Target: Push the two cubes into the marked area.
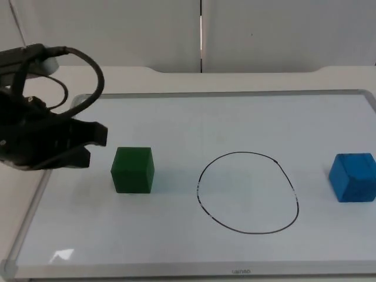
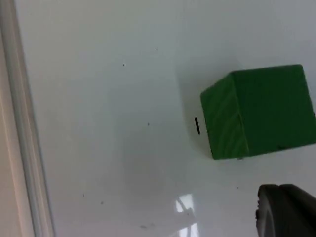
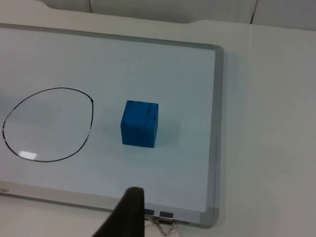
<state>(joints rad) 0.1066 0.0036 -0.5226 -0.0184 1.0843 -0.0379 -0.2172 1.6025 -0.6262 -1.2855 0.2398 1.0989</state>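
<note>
A whiteboard (image 1: 176, 117) with a grey frame lies flat on the white table, and a black circle (image 1: 247, 192) is drawn on it, just right of centre in the top view. The green cube (image 1: 133, 169) sits on the board left of the circle, outside the line and apart from it. The blue cube (image 1: 353, 177) sits at the far right edge of the top view, also outside the circle and well apart from it.

My left gripper (image 1: 88, 144) hangs at the left of the top view, just beside the green cube on the side away from the circle, with a small gap between us, so I am not touching it. My left jaws are closed. Through my left wrist camera I see the green cube (image 2: 259, 112) standing on the board, with the board's frame running along one side.

My right gripper waits off the board's near corner; its wrist camera looks onto the blue cube (image 3: 140, 123), which stands between the circle (image 3: 49, 124) and the board's frame. One dark fingertip (image 3: 126, 215) shows there, and I cannot tell how those jaws stand.
</note>
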